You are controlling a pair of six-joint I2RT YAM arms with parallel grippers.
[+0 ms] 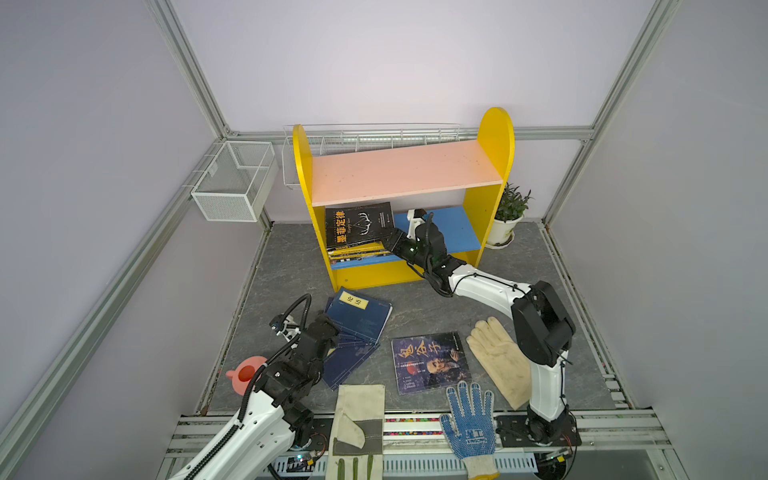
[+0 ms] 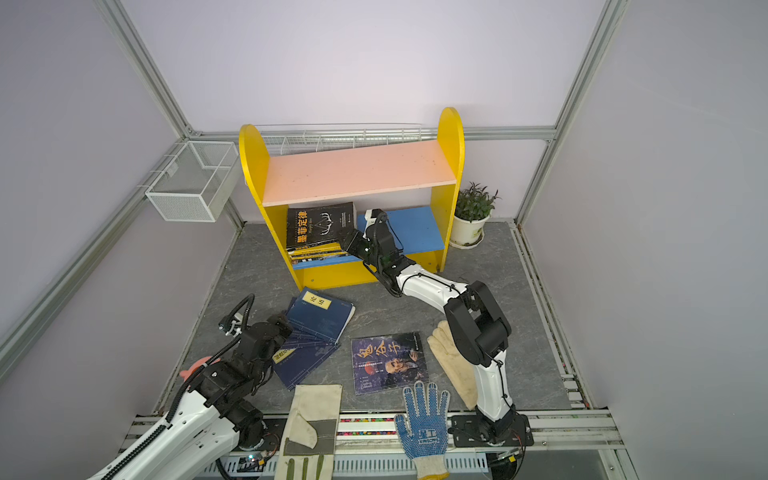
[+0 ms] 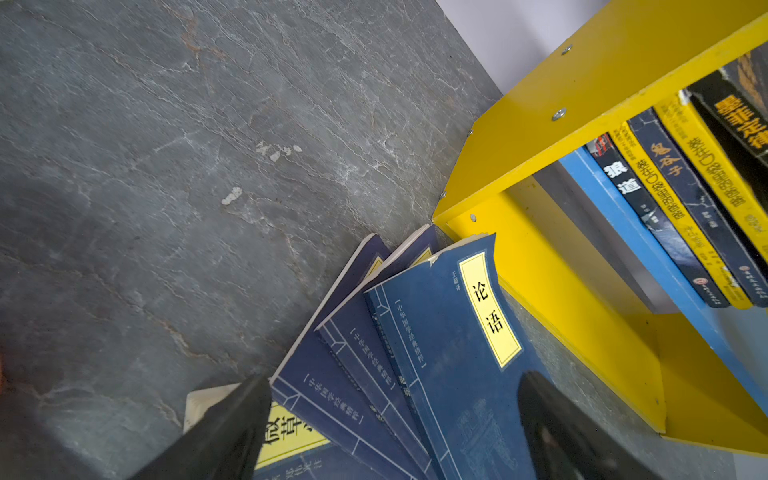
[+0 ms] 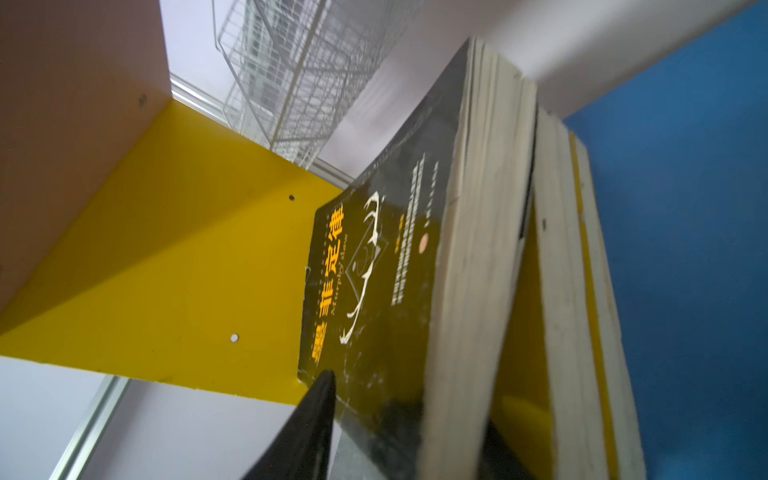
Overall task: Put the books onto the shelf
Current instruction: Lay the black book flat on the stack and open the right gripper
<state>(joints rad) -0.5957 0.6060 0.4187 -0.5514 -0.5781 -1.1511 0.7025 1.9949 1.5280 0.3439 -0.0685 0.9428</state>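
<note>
Well, my right gripper [image 4: 411, 407] is inside the lower tier of the shelf [image 1: 494, 137], with one finger on each side of the black book [image 1: 359, 224] at its page edge. I cannot tell whether I am pinching that book or only straddling it. The book sits tilted on top of a pile of books [image 1: 357, 251] that lies flat at the left end of the blue board [image 1: 453, 226]. On my side its edge is lifted off the yellow cover beneath. The pink board [image 1: 403, 170] above is bare.

My left gripper [image 3: 395, 440] hangs over the fan of navy books [image 1: 359, 318] on the table [image 1: 436, 307], just in front of the shelf's base. Its fingers [image 3: 224, 432] are spread wide and hold nothing. The top navy book shows its yellow label. The purple-blue book [image 1: 430, 361] lies flat and face up further to the right, near the work gloves [image 1: 498, 357] and apart from both of my grippers.
</note>
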